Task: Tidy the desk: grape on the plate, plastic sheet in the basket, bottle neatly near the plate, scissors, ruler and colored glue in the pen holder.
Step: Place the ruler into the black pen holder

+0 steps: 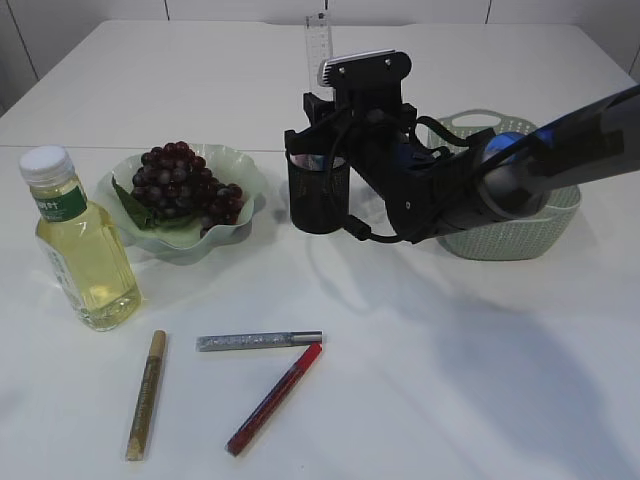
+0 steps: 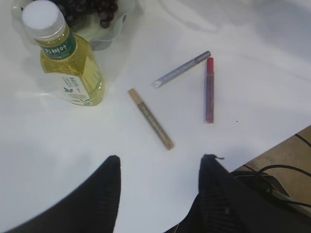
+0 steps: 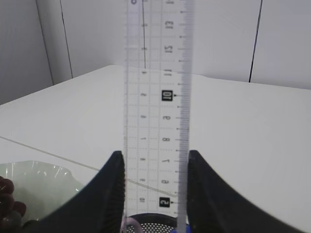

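My right gripper (image 1: 320, 108) is shut on a clear ruler (image 1: 318, 50), holding it upright with its lower end in the black mesh pen holder (image 1: 318, 195). The right wrist view shows the ruler (image 3: 156, 97) between the jaws (image 3: 155, 160) above the holder's rim (image 3: 155, 224). Grapes (image 1: 180, 185) lie on the green plate (image 1: 243, 225). The bottle (image 1: 85, 250) stands left of it. Silver (image 1: 258, 341), red (image 1: 275, 397) and gold (image 1: 146, 394) glue pens lie in front. My left gripper (image 2: 160, 162) is open and empty above the table near the gold pen (image 2: 151, 119).
A green basket (image 1: 520, 235) stands at the right behind my right arm, its inside hidden. Pink and blue shapes show inside the pen holder, too small to name. The left wrist view shows the bottle (image 2: 68, 63) and the table's front edge (image 2: 272, 150).
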